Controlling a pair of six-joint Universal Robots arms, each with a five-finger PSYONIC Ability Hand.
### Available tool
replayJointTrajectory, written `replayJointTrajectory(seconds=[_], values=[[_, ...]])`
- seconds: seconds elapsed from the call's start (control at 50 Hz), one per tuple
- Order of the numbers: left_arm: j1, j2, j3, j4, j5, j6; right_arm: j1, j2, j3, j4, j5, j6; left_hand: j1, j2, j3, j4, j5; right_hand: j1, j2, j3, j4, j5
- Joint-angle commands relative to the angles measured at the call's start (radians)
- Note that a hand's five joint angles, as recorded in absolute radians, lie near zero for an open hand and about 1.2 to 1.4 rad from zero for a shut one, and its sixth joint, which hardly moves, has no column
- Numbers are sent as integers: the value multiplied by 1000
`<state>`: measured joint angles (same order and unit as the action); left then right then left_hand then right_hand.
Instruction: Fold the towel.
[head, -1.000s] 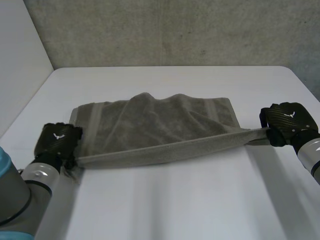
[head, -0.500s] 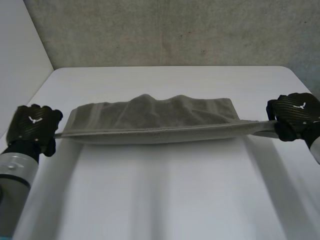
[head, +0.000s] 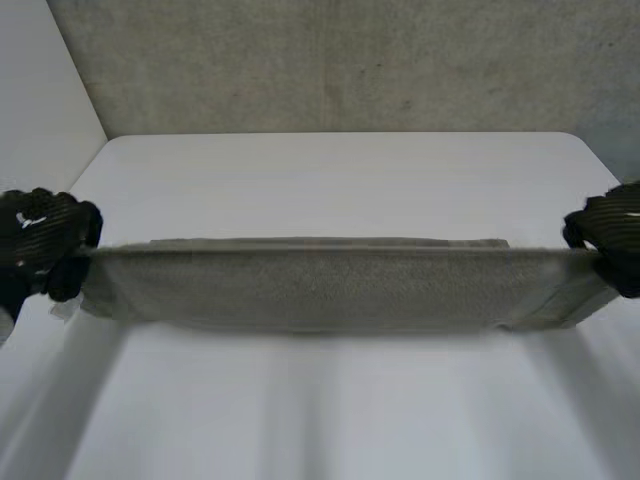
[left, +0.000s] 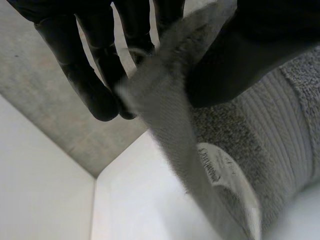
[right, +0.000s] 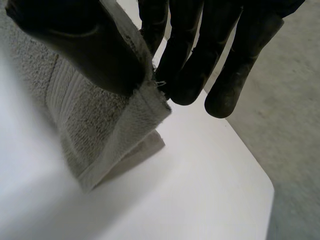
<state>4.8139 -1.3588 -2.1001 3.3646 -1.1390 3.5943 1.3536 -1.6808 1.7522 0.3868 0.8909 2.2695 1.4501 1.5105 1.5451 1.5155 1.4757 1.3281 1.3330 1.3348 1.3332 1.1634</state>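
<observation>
- Item: grey towel (head: 320, 285), pulled taut in the air above the middle of the white table (head: 330, 170). It spans nearly from the table's left edge to its right.
- Left hand (head: 40, 240): thumb and fingers pinch the towel's left end, near a white label (left: 214, 167).
- Right hand (head: 610, 232): thumb clamps the right corner against the fingers.
- Risk for you: both holds look shallow. If you spread the hands further, a corner may slip free and the fold would land skewed.

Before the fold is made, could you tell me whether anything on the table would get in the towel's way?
Nothing visible does. The towel is stretched between the left hand and the right hand, each pinching an end, and the table beyond it is bare to its far edge.
</observation>
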Motion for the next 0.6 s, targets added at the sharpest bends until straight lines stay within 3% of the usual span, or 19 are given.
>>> replayJointTrajectory(seconds=[0.02,0.06,0.1,0.32,0.4,0.42,0.44,0.46,0.48,0.6], values=[[-115,-336,172,98,-62,-28,217,295,-182,-63,185,18,-54,-114,-149,-119,-254,68,63,61,63,58],[-143,-483,279,96,-146,-31,249,357,-235,-68,234,19,-54,-114,-149,-119,-254,68,63,61,63,58],[-149,-549,326,98,-177,-29,288,493,-343,-94,282,24,-54,-114,-149,-119,-254,68,63,61,63,58],[-220,-873,670,98,-258,-34,318,756,-603,-243,336,162,-54,-114,-149,-119,-254,68,63,61,63,58],[-235,-928,746,93,-314,-37,361,848,-697,-342,405,179,-54,-114,-149,-119,-254,68,63,61,63,58],[-243,-945,770,88,-330,-40,369,866,-709,-370,427,177,-54,-114,-149,-119,-254,-239,-244,-246,-244,-249],[-250,-953,781,85,-343,-46,369,866,-709,-370,427,177,-617,-678,-712,-683,-817,-242,-247,-249,-247,-252],[-250,-953,781,85,-343,-46,380,885,-715,-391,453,177,-623,-683,-718,-688,-823,-1070,-1075,-1077,-1075,-1080],[-261,-953,784,84,-355,-51,380,885,-715,-391,453,177,-1276,-1336,-1371,-1341,-1476,-1079,-1084,-1085,-1084,-1089],[-295,-898,746,84,-355,-91,409,902,-692,-408,539,193,-1276,-1336,-1371,-1341,-1476,-1154,-1158,-1160,-1159,-1163]])
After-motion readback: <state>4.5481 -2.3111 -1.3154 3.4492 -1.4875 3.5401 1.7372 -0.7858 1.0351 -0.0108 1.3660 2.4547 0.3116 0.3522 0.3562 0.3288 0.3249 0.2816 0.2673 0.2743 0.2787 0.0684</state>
